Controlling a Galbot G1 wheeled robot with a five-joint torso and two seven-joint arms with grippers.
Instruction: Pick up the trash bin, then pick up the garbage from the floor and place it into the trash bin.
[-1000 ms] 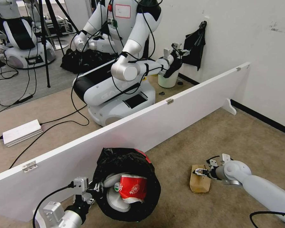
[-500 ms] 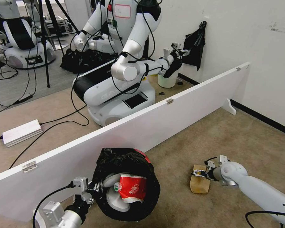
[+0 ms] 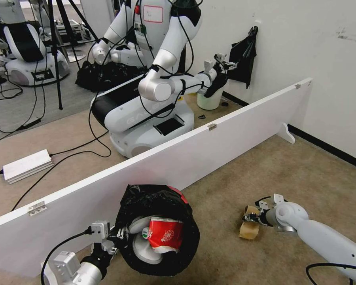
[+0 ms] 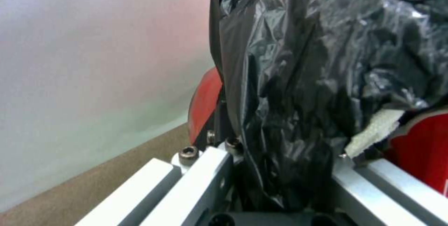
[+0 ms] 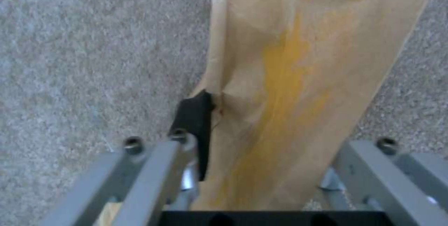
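Right gripper (image 3: 252,217) clamped on tan paper bag (image 3: 249,228), one end raised off beige carpet (image 3: 304,174). Left gripper (image 3: 116,237) pinches the black-lined rim of the trash bin (image 3: 158,229), held tipped; red-white cup (image 3: 167,236) inside. White partition board (image 3: 225,142) just behind.

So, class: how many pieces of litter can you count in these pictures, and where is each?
At least 5: a red cup, two white rounded pieces and a small white-green item inside the bin held by the left pincer, and a paper bag gripped by the right pincer just above the carpet. More may be hidden in the bin.
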